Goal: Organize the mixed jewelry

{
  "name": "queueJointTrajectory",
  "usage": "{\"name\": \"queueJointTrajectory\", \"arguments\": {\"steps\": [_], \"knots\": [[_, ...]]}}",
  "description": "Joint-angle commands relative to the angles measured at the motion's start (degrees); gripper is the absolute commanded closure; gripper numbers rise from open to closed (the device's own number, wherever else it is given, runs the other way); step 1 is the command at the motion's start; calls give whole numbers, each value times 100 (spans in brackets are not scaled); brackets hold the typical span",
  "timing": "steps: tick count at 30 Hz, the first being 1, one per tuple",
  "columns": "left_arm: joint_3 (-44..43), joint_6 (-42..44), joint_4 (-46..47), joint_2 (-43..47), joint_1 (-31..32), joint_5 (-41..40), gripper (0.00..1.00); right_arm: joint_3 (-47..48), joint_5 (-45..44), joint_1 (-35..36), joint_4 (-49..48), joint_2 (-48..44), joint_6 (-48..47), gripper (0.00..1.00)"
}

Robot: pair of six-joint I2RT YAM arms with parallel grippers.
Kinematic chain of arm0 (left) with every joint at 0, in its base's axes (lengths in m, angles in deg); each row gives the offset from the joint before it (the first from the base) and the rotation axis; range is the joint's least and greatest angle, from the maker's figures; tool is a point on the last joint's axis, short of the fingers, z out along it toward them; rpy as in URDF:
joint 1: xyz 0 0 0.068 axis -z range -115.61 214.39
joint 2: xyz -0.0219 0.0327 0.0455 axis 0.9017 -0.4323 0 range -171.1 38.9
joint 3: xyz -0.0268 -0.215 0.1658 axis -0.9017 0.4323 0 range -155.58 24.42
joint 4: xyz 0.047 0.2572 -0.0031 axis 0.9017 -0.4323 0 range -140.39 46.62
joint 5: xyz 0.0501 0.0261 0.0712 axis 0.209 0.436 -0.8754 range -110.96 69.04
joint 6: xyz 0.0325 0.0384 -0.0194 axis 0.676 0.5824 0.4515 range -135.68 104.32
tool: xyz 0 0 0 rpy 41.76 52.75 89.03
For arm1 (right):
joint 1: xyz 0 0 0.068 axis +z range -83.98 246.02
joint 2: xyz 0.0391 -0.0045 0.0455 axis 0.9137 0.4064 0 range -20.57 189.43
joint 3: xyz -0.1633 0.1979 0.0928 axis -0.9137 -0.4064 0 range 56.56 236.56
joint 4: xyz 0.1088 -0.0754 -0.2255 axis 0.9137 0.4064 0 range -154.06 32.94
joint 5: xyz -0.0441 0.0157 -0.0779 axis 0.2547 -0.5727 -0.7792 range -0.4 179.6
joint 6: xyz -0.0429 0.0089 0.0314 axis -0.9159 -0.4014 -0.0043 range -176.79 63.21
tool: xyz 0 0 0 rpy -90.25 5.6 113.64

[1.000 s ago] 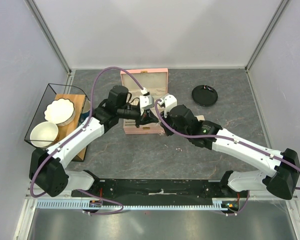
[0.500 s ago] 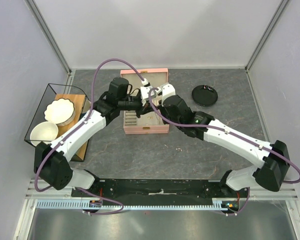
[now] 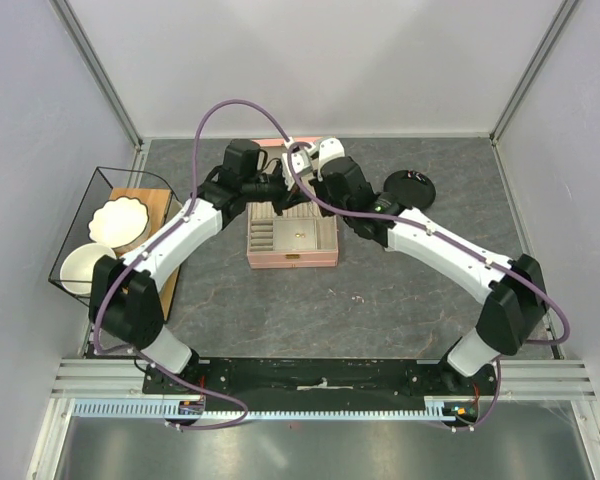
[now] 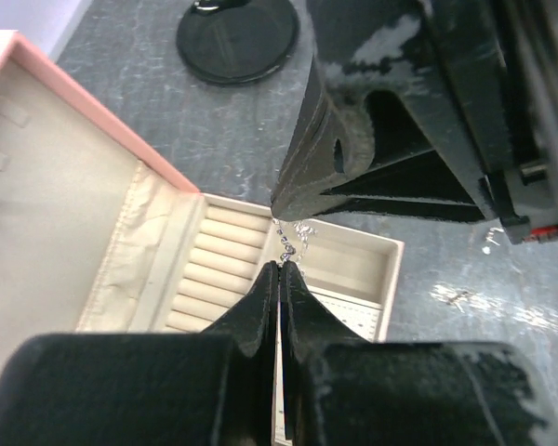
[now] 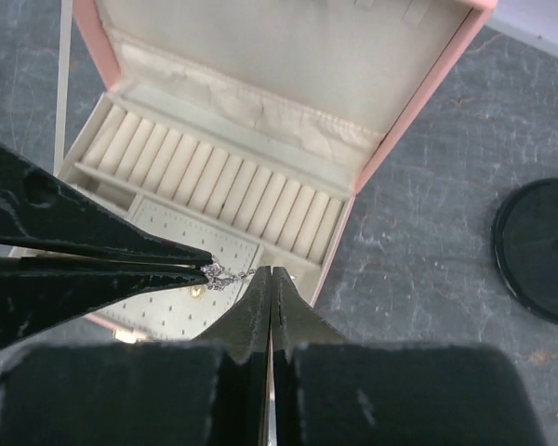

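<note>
chain [image 5: 225, 276]: strung between both tips, over box [image 3: 292, 259], mid worktop near the far edge
left gripper [image 4: 279, 268]: clenched on one end
right gripper [image 5: 271, 271]: clenched on the other end
risk: pulling the arms apart may snap it or let it slip; an uneven release drops it outside the box

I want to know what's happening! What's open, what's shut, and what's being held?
Pink jewelry box: open, lid up.
Fine chain: in the air over the box, pinched at both ends.
Left fingers: shut on the chain.
Right fingers: shut on the chain.
</note>
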Motion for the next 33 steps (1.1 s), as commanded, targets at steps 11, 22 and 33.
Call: {"name": "queueJointTrajectory", "arguments": {"steps": [11,22,33], "knots": [[-1360,-422,750,-1217,-406,-492,98,1339,549,-460,-503,1096,-346,100],[-2116,-598,697,-1823,-661,-747,99,2033,690,-724,-626,1685,-408,100],[-2380,-721,697,-1938,-688,-1063,98,2368,531,-848,-714,1932,-460,100]]}}
